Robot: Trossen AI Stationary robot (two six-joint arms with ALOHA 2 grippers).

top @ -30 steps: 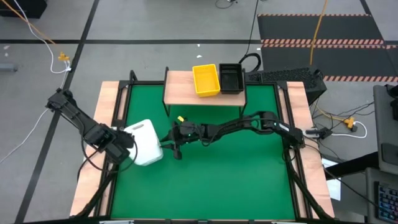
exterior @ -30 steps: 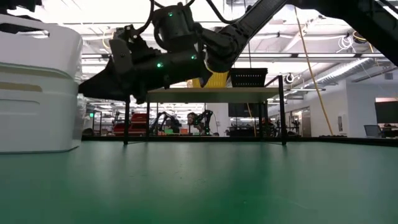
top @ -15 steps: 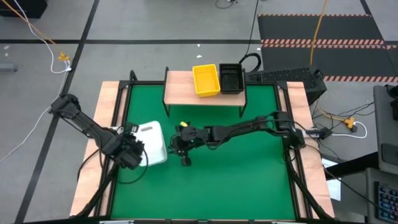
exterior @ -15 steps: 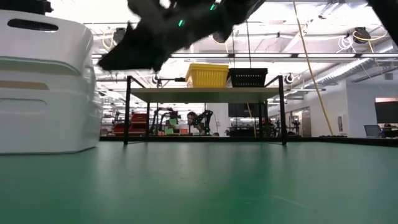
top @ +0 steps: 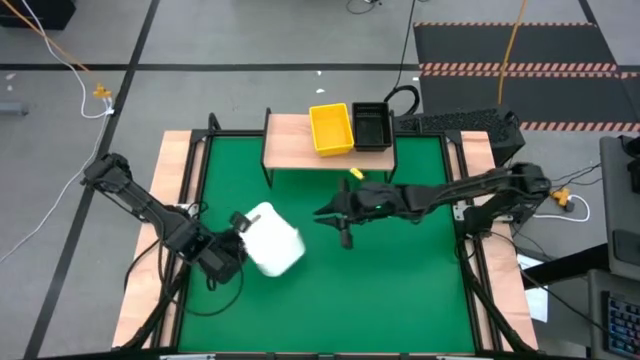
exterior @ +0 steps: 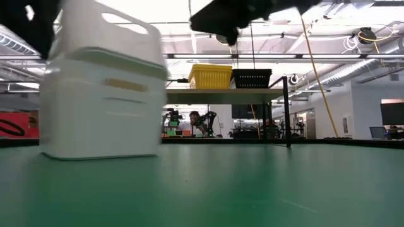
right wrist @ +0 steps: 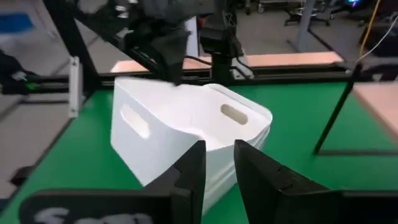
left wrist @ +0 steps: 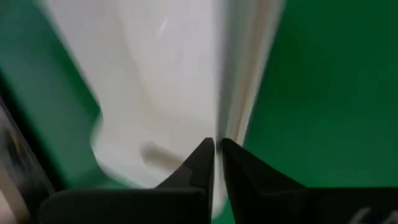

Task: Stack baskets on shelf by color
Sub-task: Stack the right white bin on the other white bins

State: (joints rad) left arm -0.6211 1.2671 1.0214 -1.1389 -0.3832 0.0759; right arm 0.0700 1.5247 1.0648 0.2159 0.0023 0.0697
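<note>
White basket (top: 272,238) pinched at its rim by left gripper (left wrist: 216,163), down on green mat (top: 400,290), left of centre. Right gripper (right wrist: 217,163) near mid-mat, fingers slightly parted, empty. Yellow basket (top: 331,129) and black basket (top: 371,125) side by side on shelf (top: 288,142). Workshop room behind; no legible writing.

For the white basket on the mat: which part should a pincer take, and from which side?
Probably the thin upper rim of the white basket, pinched from above with one finger inside the open top. The walls look too broad to span, though the slot handles offer edges. The left pincer already clamps a wall at the side facing the left arm, so the right pincer, hovering over the mat, would suit the opposite rim.
</note>
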